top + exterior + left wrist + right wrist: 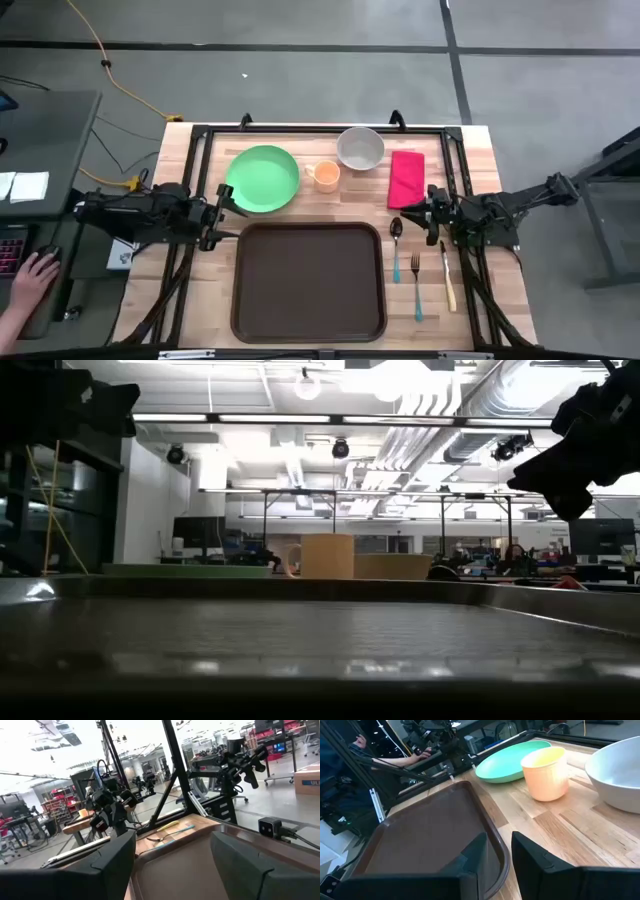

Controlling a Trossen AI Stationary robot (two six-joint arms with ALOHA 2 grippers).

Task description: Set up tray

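Two fingers (470, 857) above tray (420, 835) corner

Matt plastic tray (308, 281), wood table (480, 150)

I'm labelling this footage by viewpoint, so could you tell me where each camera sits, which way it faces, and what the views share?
High view: above the table, looking straight down on the tray, with the left gripper and right gripper either side.
Low view: at table-top height, level across the tray into the room; arm parts hang in the upper corners.
Left wrist view: past that arm's open fingers, across the tray to the right arm.
Right wrist view: past its fingers, towards the green plate and cup.
All four share the tray.
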